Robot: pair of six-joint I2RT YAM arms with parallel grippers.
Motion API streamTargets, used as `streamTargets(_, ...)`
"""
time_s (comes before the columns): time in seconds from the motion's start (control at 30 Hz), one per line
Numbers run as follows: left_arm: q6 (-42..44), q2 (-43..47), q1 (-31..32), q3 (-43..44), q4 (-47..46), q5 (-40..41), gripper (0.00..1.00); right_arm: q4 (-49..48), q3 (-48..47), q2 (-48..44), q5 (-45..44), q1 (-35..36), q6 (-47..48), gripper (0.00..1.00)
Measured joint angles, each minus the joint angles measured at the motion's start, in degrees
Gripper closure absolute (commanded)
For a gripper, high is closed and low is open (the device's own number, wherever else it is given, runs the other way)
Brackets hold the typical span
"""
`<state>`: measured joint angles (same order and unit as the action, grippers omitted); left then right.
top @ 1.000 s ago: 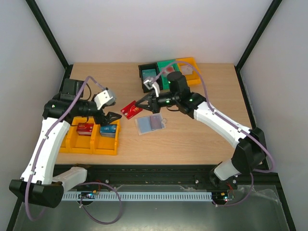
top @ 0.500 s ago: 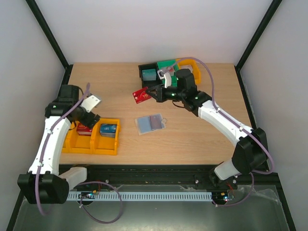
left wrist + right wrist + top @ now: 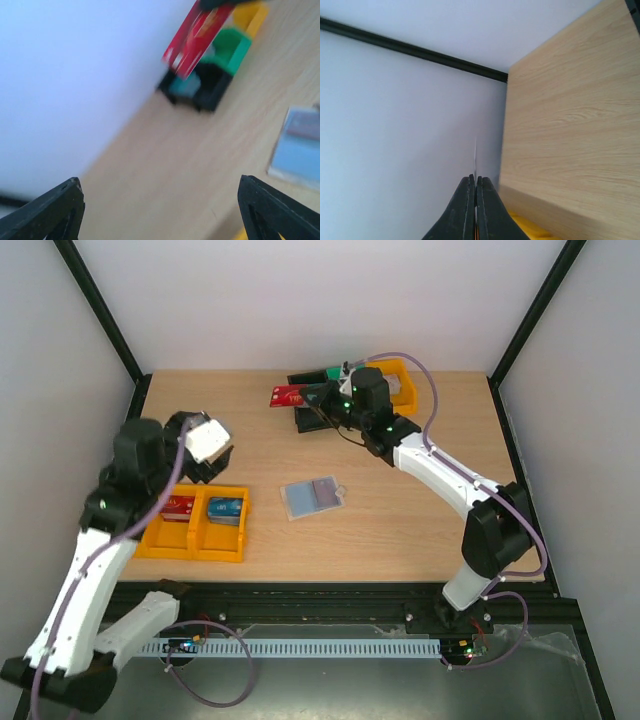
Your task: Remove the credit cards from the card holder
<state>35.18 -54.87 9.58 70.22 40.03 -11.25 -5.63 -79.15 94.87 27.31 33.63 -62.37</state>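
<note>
The red card [image 3: 287, 396] with white lettering is up in the air over the far edge of the table [image 3: 420, 530], a little left of that edge's middle. It is held roughly level, printed face up, its long side running left to right, pinched at its right end by the right gripper [image 3: 309, 397]. The card holder [image 3: 313, 497] lies opened flat near the middle of the table, slightly toward the near edge, blue-grey inside facing up and turned a bit askew. A dark grey card [image 3: 324, 490] sits on its right half.
</note>
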Motion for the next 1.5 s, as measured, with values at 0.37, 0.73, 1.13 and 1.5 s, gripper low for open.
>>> streamTargets(0.37,48.46,6.49,25.68,-34.64,-60.35,11.96,0.14,-3.04,-1.66,-1.86,-4.02,1.29,-11.93,0.98)
streamTargets(0.73,64.52,-8.5,26.29,-32.13,-85.57,17.22,0.35,-4.2,-0.59,-4.7,-5.31,4.79,-13.62,0.98)
streamTargets(1.13,66.07,-11.63,23.52,-27.32,-84.67,20.28,0.78,-5.42,-0.66,-4.85,-4.7,5.62,-13.73,0.98)
streamTargets(1.5,65.99,-11.37,23.23,-27.1,-81.7,20.33,0.65,-5.38,-0.7,-4.81,-4.15,6.21,-13.7,0.98)
